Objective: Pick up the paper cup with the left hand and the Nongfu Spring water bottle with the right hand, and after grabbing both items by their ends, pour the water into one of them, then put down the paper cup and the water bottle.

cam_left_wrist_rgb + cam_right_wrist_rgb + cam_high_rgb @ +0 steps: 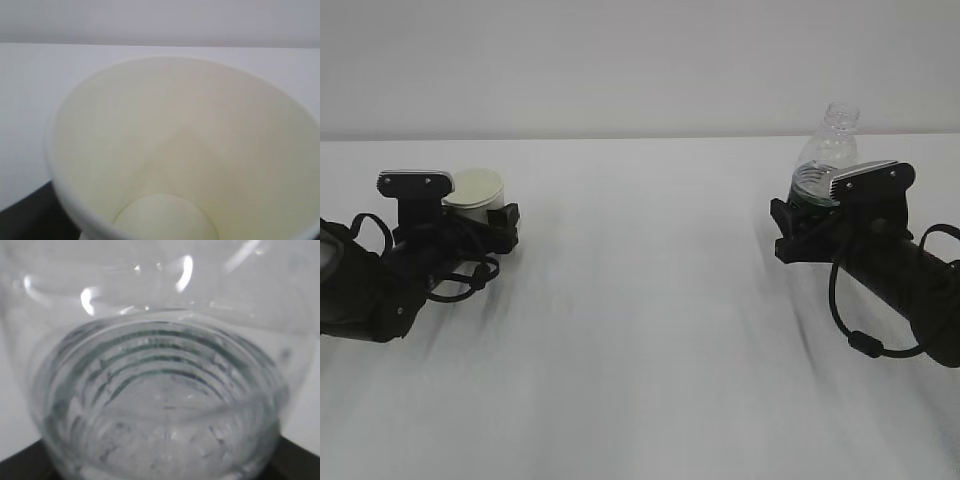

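While both arms are lying low over the white table (640, 330), the count is running short: one paper cup (476, 190), one Nongfu Spring water bottle (825, 160), two grippers.

Left side: the left hand (480, 222) is sitting at the far left of the table with its gripper around the cup's lower part. Only the cup's rim and pale cream inside are showing above the black gripper body, just right of the grey-silver plate. The cup is standing upright. In the left wrist view the cup (185, 150) is filling nearly the whole picture, mouth toward the camera, round bottom visible and dry-looking. The jaws are standing wide, about at the cup's breadth; whether they are actually pressing its wall I cannot tell, since the fingers themselves are hidden.

Right side: the right hand (810, 225) is sitting at the far right, its gripper wrapped around the bottle's lower body. The bottle is standing upright, uncapped neck rising clear above the gripper. A band of dark green is showing at the gripper's top edge. In the right wrist view the bottle (160, 405) is pressing close to the lens, ribs ringing inward, with clear water (165, 440) lying in its lower part. The jaws are partly spread to the bottle's width, closed on it.

Cup and bottle are standing well apart, on opposite sides of the table.
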Controlling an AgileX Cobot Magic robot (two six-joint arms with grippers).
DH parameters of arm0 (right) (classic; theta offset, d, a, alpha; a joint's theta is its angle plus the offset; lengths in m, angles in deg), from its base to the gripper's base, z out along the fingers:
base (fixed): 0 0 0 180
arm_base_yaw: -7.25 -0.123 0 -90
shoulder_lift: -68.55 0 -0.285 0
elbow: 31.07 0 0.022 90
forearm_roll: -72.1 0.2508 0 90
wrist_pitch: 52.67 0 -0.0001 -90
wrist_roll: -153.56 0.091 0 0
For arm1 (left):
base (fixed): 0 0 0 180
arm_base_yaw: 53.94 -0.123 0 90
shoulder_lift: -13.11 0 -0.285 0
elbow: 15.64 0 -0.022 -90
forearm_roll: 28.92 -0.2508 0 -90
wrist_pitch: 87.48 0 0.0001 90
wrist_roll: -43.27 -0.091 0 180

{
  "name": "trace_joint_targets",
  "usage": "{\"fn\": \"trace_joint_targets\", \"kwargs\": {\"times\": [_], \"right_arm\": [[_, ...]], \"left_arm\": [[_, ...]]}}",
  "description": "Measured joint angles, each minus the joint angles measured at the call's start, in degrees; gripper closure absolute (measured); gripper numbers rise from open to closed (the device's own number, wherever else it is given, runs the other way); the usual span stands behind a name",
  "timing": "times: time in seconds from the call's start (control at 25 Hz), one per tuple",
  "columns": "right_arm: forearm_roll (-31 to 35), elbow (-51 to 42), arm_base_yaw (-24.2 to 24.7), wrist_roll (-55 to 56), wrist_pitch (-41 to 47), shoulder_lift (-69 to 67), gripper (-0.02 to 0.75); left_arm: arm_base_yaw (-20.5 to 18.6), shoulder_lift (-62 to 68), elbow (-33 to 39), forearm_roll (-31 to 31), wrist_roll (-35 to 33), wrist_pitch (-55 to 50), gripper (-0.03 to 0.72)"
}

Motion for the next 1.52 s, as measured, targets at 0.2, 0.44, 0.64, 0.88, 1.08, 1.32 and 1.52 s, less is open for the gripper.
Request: {"fn": "trace_joint_targets", "kwargs": {"times": [0.2, 0.44, 0.64, 0.88, 1.08, 1.32, 1.52], "right_arm": [[0.0, 0.0, 0.0, 0.0, 0.0, 0.0, 0.246], [0.0, 0.0, 0.0, 0.0, 0.0, 0.0, 0.246], [0.0, 0.0, 0.0, 0.0, 0.0, 0.0, 0.246], [0.0, 0.0, 0.0, 0.0, 0.0, 0.0, 0.246], [0.0, 0.0, 0.0, 0.0, 0.0, 0.0, 0.246], [0.0, 0.0, 0.0, 0.0, 0.0, 0.0, 0.246], [0.0, 0.0, 0.0, 0.0, 0.0, 0.0, 0.246]], "left_arm": [[0.0, 0.0, -0.1, 0.0, -0.1, -0.8, 0.031], [0.0, 0.0, -0.1, 0.1, -0.5, 0.4, 0.081], [0.0, 0.0, -0.1, 0.1, -0.9, 0.5, 0.155], [0.0, 0.0, -0.1, 0.1, -0.9, 0.5, 0.166], [0.0, 0.0, -0.1, -1.1, -0.9, 1.2, 0.176], [0.0, -0.5, -0.1, -2.8, -1.0, 1.3, 0.195], [0.0, -3.0, -0.1, -6.7, -1.0, -0.1, 0.196]]}}
